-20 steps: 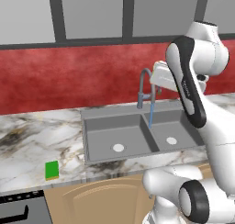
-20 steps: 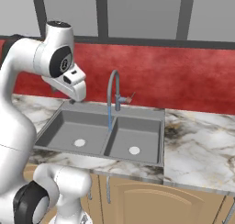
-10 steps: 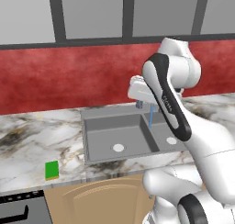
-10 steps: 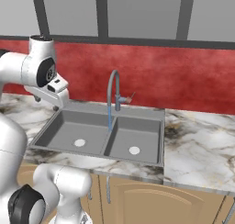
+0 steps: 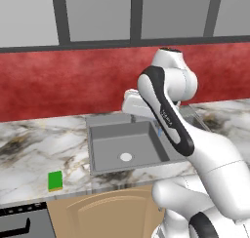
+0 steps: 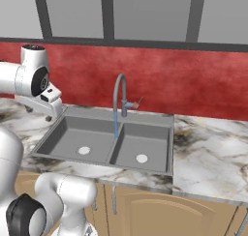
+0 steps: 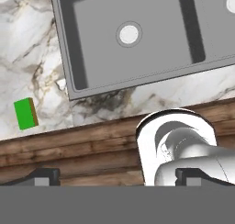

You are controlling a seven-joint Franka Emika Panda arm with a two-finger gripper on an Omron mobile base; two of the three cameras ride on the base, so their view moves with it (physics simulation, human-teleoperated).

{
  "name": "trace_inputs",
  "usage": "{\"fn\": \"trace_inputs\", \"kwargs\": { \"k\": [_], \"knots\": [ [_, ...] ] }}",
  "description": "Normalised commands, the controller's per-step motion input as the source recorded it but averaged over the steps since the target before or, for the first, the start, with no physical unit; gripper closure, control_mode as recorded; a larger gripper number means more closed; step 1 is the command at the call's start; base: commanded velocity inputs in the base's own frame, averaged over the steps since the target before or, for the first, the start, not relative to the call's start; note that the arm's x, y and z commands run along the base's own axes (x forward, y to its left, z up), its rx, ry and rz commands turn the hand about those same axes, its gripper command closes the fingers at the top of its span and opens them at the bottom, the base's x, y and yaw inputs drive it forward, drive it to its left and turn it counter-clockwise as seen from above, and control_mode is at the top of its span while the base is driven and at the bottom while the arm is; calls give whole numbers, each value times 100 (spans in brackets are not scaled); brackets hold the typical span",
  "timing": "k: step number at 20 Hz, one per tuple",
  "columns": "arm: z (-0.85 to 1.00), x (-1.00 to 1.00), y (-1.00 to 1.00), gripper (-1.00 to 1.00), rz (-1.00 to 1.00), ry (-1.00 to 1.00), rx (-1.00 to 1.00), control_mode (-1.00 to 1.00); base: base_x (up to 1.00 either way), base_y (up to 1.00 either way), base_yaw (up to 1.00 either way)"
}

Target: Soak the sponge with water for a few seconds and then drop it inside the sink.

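The sponge point(image 5: 55, 181) is a small green block lying flat on the marble counter, left of the sink point(image 5: 97, 123) and near the front edge. In the hand view the sponge point(image 7: 25, 113) is at the left, apart from the sink point(image 7: 137, 83) rim. The faucet point(image 6: 118, 92) arches over the divider between the basins, and a thin blue stream of water point(image 6: 116, 126) falls from its spout. My gripper point(image 7: 119, 177) hangs open and empty above the sink's left side, its fingertips point(image 7: 43, 176) wide apart. From the right base view the gripper point(image 6: 48, 115) is over the back left corner.
Marble counter point(image 6: 208, 148) runs on both sides of the sink, with a red backsplash point(image 6: 193, 85) behind. Wooden cabinet doors point(image 5: 107, 212) sit below the front edge. A dark stove edge point(image 5: 19, 222) shows at the lower left. My own arm hides the faucet in the left base view.
My arm has swung left, from beside the faucet across the sink to its left side. The gripper stayed open. The sponge has not moved.
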Motion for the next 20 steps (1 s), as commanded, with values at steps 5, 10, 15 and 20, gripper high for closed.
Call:
{"fn": "trace_inputs", "kwargs": {
  "k": [5, 10, 15, 20],
  "knots": [
    [-28, 0, 37, -100, 5, 0, 0, -100, 0, 0, 0],
    [-34, 3, 31, -100, 3, 0, 0, -100, 0, 0, 0],
    [-35, 2, 31, -100, 3, -1, 0, -100, 0, 0, 0],
    [-24, 6, 43, -100, 2, 0, 0, -100, 0, 0, 0]
  ]
}}
